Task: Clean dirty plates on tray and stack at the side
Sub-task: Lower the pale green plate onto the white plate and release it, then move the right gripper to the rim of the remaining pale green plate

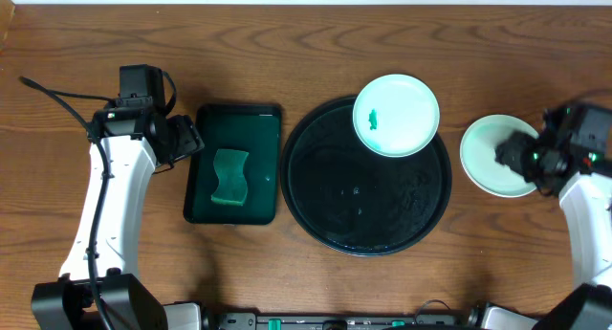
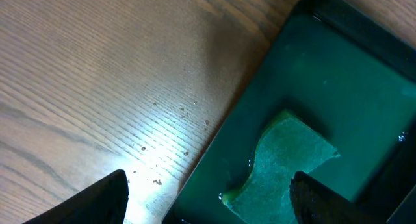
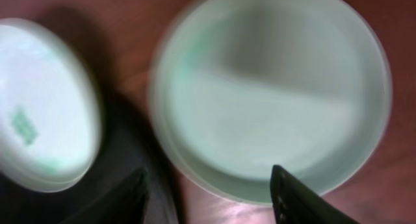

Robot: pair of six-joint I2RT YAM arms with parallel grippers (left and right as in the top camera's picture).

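The smeared plate [image 1: 397, 115] rests on the tray [image 1: 320, 196] rim at 1 o'clock. A second plate [image 1: 483, 163] lies off-tray at 3 o'clock. The right gripper [image 1: 512, 156] above it and the left gripper [image 1: 188, 139] are spread, empty. Expect rigid, light, slick plates: pinch the raised rim.

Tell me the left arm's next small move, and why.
Probably shift the open left gripper over the wavy green sponge in the dark green rectangular tray and lower onto it: the sponge lies ungrasped, and the round white plate on the glossy black round tray shows a green smear.
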